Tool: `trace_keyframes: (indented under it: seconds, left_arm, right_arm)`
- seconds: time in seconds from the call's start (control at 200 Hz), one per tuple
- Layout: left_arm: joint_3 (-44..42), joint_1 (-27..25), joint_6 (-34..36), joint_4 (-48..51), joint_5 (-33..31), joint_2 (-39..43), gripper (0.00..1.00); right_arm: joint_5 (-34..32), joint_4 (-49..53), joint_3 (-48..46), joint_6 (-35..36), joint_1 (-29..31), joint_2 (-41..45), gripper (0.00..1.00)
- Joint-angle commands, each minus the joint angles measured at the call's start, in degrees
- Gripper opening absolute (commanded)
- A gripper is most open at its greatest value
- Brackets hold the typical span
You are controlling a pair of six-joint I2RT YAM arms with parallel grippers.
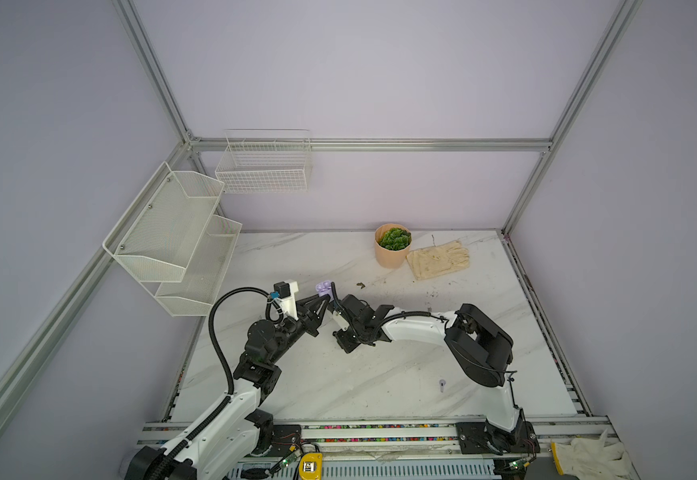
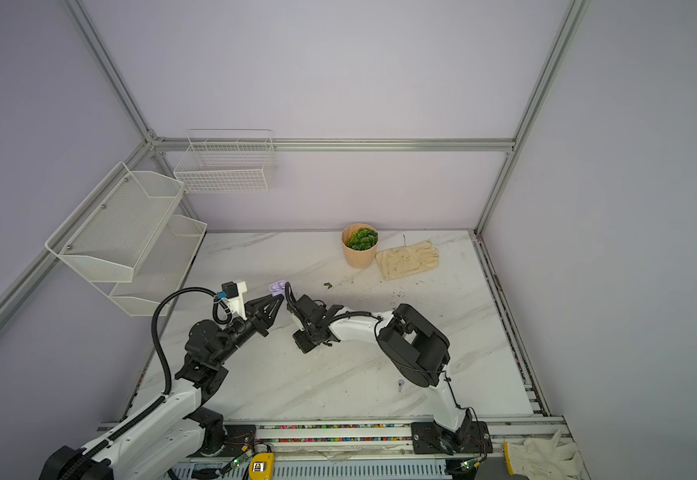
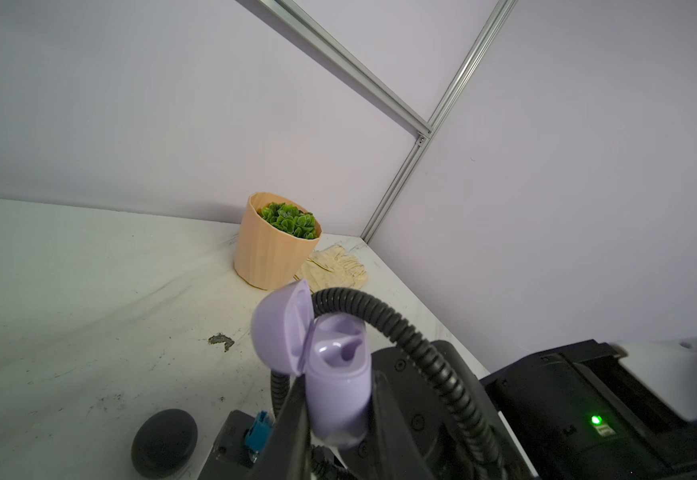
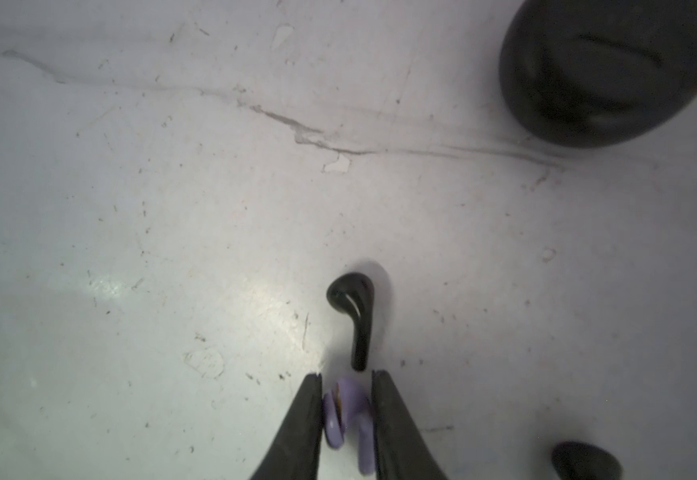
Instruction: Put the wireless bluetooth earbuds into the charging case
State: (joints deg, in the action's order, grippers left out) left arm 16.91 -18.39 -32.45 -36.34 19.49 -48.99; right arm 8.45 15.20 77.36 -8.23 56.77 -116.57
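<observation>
Marble-look tabletop (image 1: 338, 257), scuffed, w/ lilac walls & alu frame round it. Left gripper (image 3: 338, 399) is clamped on the lilac charging case (image 3: 338, 374), held up off the table near mid-back, its lid (image 3: 280, 328) hinged open, sockets showing. Right gripper (image 4: 346, 382) points down just beside it, fingers (image 4: 305, 415) pressed on both sides of a lilac earbud (image 4: 348, 415); can't tell if it's lifted or on the table. Black earbud (image 4: 353, 316) lies flat just past those fingertips, stem toward them. Black case (image 4: 604, 70) sits further off on the table. 2nd lilac earbud (image 1: 442, 385) lies alone near the right arm's elbow. Pot plant (image 1: 392, 245) & glove (image 1: 438, 259) at back.
</observation>
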Motion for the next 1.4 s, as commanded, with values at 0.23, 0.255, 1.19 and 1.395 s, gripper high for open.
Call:
trace_keyframes:
  seconds: [0.23,0.255,1.19,1.395]
  left_arm:
    - [-1.9,0.3,-0.1,-2.8,0.1,1.5,0.00]
    - [-1.9,0.3,-0.1,-2.7,0.0,1.5,0.00]
    - [-0.9,0.3,-0.5,-3.6,3.6,-0.6,0.00]
    - [-0.8,0.3,-0.6,-3.6,3.8,-0.8,0.00]
  right_arm:
    - [-5.2,4.8,0.2,-1.4,2.1,-0.1,0.18]
    - [-5.6,5.0,0.1,-1.8,2.2,0.1,0.18]
    - [-20.5,10.0,-22.3,-23.4,4.9,24.2,0.16]
    - [-23.2,10.4,-24.7,-27.9,6.4,24.6,0.17]
